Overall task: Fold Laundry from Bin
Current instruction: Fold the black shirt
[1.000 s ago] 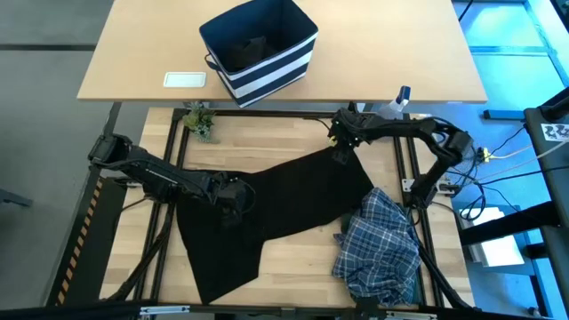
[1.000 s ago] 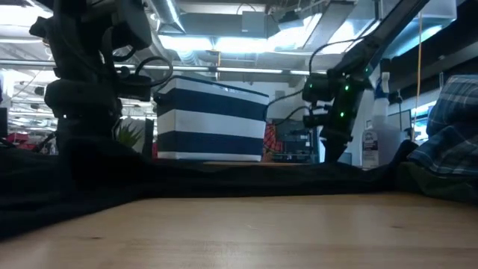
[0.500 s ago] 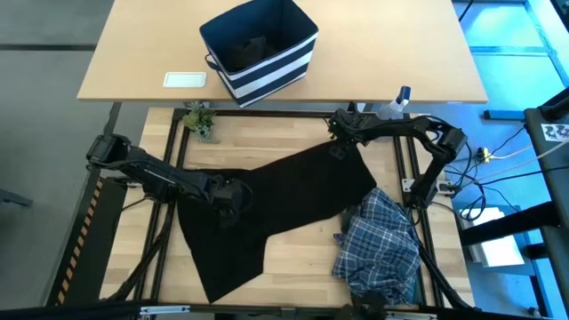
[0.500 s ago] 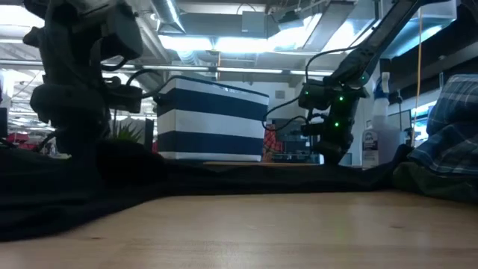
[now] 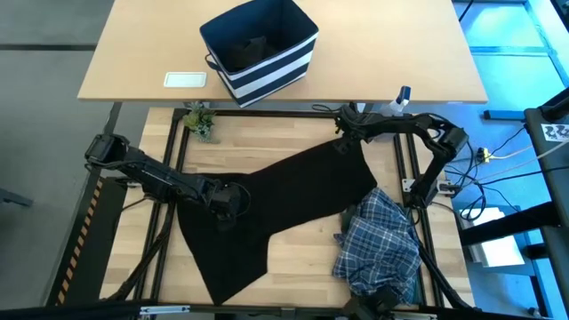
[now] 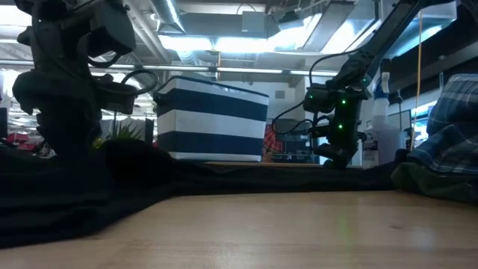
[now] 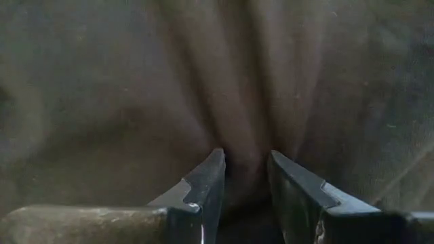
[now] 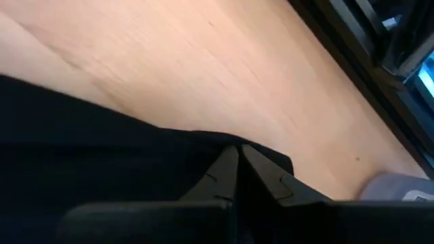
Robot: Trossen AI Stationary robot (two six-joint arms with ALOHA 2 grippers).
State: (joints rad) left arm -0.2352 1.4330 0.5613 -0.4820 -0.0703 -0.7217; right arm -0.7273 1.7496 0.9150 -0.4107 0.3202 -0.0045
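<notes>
A black garment (image 5: 284,200) lies spread slantwise on the wooden table, from the near left to the far right. My left gripper (image 5: 227,203) is part open on it at its left middle. My right gripper (image 5: 342,140) is shut on it at its far right corner. A blue-and-white plaid shirt (image 5: 380,244) lies crumpled at the near right, with a dark olive cloth (image 6: 422,181) under it. The navy striped bin (image 5: 260,49) stands on the far table with something dark inside. My left gripper has a raised fold (image 7: 245,146) of the black garment between its two fingers (image 7: 203,183), coming from above. The cloth around the fold lies on the table, with creases running away from the fingers. My right gripper pinches the garment's far right edge (image 8: 224,139) between its shut fingers (image 8: 264,179), close by the corner. The cloth there lies low on the table.
A small plant (image 5: 200,120) stands at the table's far left corner. A clear spray bottle (image 5: 396,102) stands at the far right. A white card (image 5: 184,79) lies on the far table beside the bin. Bare wood shows near the middle front (image 5: 302,267).
My left gripper has gone a little toward the table's near edge and down. My right gripper has shifted slightly toward the far right corner with the garment's corner. The garment lies more stretched out between the two.
</notes>
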